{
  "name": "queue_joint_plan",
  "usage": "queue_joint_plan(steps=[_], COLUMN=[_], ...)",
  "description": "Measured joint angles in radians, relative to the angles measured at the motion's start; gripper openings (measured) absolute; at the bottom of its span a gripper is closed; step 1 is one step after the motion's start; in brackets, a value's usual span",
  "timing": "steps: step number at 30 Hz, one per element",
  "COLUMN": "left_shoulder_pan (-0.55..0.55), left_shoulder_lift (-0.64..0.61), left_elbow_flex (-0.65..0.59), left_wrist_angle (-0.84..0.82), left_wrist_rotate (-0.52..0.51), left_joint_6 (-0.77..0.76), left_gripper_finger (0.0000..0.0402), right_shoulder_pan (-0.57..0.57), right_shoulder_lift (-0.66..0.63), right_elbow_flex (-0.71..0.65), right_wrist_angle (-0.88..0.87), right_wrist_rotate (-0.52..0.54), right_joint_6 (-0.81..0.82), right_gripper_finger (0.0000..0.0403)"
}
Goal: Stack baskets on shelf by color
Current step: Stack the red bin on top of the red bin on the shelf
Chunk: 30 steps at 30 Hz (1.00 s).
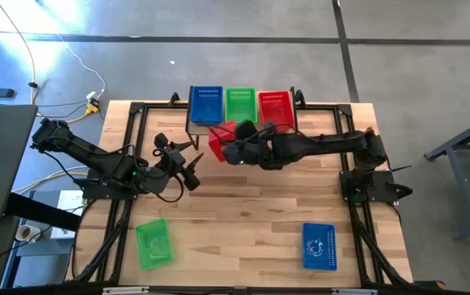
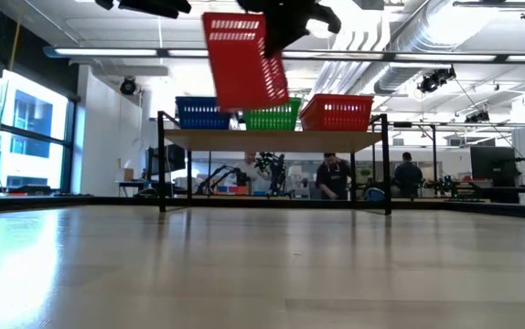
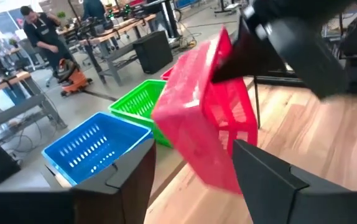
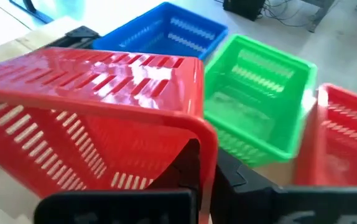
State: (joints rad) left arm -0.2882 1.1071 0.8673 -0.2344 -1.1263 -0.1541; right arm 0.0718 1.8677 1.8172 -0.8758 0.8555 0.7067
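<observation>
The right gripper [image 1: 233,149] is pinching the rim of a tilted red basket [image 1: 220,141], hanging in the air just in front of the shelf [image 2: 272,138]. Three baskets are sitting in a row on the shelf: one blue [image 1: 206,104], one green [image 1: 240,105], one red [image 1: 275,107]. A second green basket [image 1: 153,242] and a second blue basket [image 1: 318,246] are lying on the table [image 1: 243,213], the blue one apparently holding something pale. The left gripper [image 1: 192,168] is hovering nearby, fingers spread. No writing is readable.

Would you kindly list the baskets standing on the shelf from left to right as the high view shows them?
Blue basket → green basket → red basket, side by side on the shelf.
</observation>
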Motion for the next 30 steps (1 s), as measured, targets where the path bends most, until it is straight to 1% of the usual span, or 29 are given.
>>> queue_joint_plan(steps=[4,9,17,20,23,25,30], left_shoulder_pan=[0.0,0.0,0.0,0.0,0.0,0.0,0.0], left_shoulder_lift=[0.0,0.0,0.0,0.0,0.0,0.0,0.005], left_elbow_flex=[0.0,0.0,0.0,0.0,0.0,0.0,-0.001], left_wrist_angle=[0.0,-0.008,-0.067,-0.093,-0.108,-0.115,-0.114], left_wrist_rotate=[0.036,0.052,0.053,0.086,0.136,0.159,0.166], left_joint_6=[0.001,0.002,0.002,-0.004,-0.025,-0.026,-0.027], left_gripper_finger=[0.0203,0.0201,0.02,0.02,0.02,0.02,0.02], right_shoulder_pan=[-0.026,-0.085,-0.24,-0.313,-0.402,-0.476,-0.675], right_shoulder_lift=[-0.051,-0.143,-0.287,-0.327,-0.357,-0.369,-0.384], right_elbow_flex=[0.0,0.0,0.0,0.0,0.0,0.0,0.0], right_wrist_angle=[-0.054,-0.066,-0.067,-0.07,-0.07,-0.072,-0.081], right_wrist_rotate=[-0.033,-0.141,-0.317,-0.401,-0.515,-0.612,-0.901], right_joint_6=[-0.009,-0.065,-0.13,-0.139,-0.148,-0.146,-0.11], right_gripper_finger=[0.0,0.0,0.0,0.0,0.0,0.0,0.0])
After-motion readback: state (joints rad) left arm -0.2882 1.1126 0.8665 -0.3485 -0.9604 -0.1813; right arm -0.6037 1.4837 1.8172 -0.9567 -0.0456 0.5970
